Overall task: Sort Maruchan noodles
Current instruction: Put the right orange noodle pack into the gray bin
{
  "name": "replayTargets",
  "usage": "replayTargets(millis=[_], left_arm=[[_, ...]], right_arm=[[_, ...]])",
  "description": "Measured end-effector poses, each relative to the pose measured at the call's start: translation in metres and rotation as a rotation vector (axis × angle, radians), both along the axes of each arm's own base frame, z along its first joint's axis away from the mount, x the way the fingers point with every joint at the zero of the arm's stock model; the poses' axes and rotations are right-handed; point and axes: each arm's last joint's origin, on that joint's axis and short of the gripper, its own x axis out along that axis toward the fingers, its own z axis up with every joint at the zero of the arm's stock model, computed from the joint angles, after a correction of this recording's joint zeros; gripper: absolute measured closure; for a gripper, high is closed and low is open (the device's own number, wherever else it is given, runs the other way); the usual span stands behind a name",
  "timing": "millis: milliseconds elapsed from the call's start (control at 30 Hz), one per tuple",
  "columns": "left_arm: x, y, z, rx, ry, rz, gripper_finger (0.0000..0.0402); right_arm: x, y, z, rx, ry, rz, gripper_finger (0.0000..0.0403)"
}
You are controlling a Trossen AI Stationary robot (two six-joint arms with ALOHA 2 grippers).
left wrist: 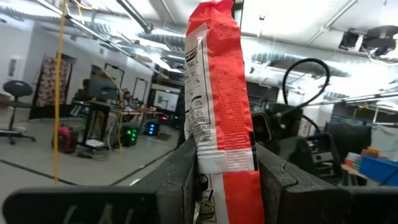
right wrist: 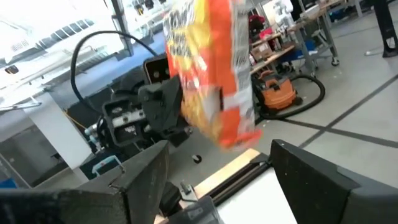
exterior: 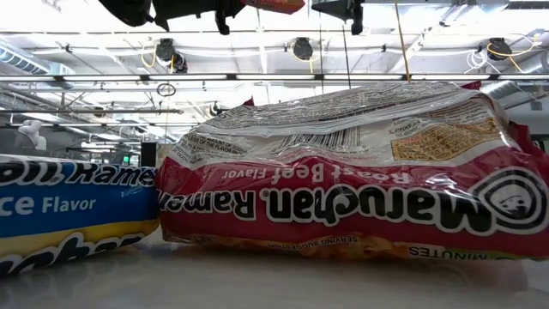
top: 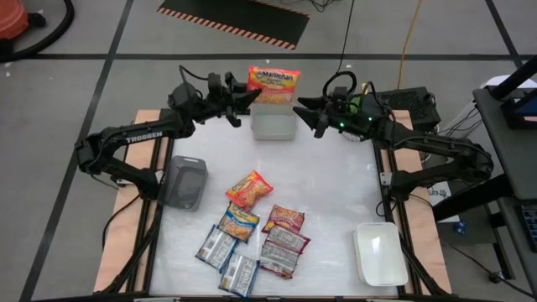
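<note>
An orange-red Maruchan packet (top: pixel 273 82) was held up at the far middle of the table, above the far edge of a grey tray (top: pixel 273 125). The left gripper (top: pixel 244 95) was clamped on the packet's left end; the left wrist view showed the packet (left wrist: pixel 219 106) standing upright and edge-on, pinched between the two dark fingers (left wrist: pixel 180 177). The right gripper (top: pixel 312 115) hung just right of the grey tray with its fingers apart and nothing between them. The right wrist view looked past those spread fingers (right wrist: pixel 314 177) at the same packet (right wrist: pixel 214 74) and the left gripper (right wrist: pixel 163 112) gripping it.

The remaining packets lay in a loose cluster (top: pixel 256 235) at the near middle of the table: one orange-red packet (top: pixel 249 189) farthest from the near edge, maroon-and-silver ones (top: pixel 285 243) on the right, blue-silver ones with yellow (top: pixel 226 243) on the left. The low view gave labels: a maroon Roast Beef Flavor packet (exterior: pixel 360 176), seen upside down, touching a blue packet (exterior: pixel 73 210) on its left.

Containers: the grey tray appeared to hold nothing. A dark grey tray (top: pixel 185 181) sat on the left and a white tray (top: pixel 380 253) at the near right; no packets lay in either.

The table surface (top: pixel 336 180) was white and glossy. Around it was a grey floor with a striped hazard mat (top: pixel 239 21); the wrist views showed an open workshop with benches, an office chair (left wrist: pixel 15 106) and an orange vacuum (right wrist: pixel 283 93).
</note>
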Motion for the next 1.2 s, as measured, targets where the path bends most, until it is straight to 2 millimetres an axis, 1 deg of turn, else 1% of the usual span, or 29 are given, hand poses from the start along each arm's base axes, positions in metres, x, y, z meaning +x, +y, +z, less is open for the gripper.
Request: replayTargets(millis=[267, 633, 833, 1000, 1100, 1200], left_arm=[[0.002, -0.005, 0.0, 0.004, 0.003, -0.038, 0.0298], [0.009, -0.021, 0.0, 0.004, 0.003, -0.098, 0.0298], [0.012, -0.029, 0.0, -0.002, 0.005, -0.126, 0.0298], [0.013, -0.03, 0.0, -0.072, 0.001, -0.161, 0.0298], [0.013, -0.03, -0.001, -0.085, 0.003, -0.18, 0.0298], [0.013, -0.03, -0.001, -0.086, 0.005, -0.182, 0.0298]], right_arm=[[-0.001, -0.001, 0.003, -0.034, -0.017, -0.008, 0.0129], [-0.004, -0.003, 0.014, -0.121, -0.11, -0.027, 0.0129], [0.0, -0.003, 0.011, -0.094, -0.115, 0.063, 0.0129], [0.009, -0.004, 0.008, -0.056, -0.155, 0.155, 0.0129], [0.016, -0.006, 0.005, -0.026, -0.18, 0.215, 0.0138], [0.022, -0.008, 0.001, -0.003, -0.195, 0.256, 0.0157]])
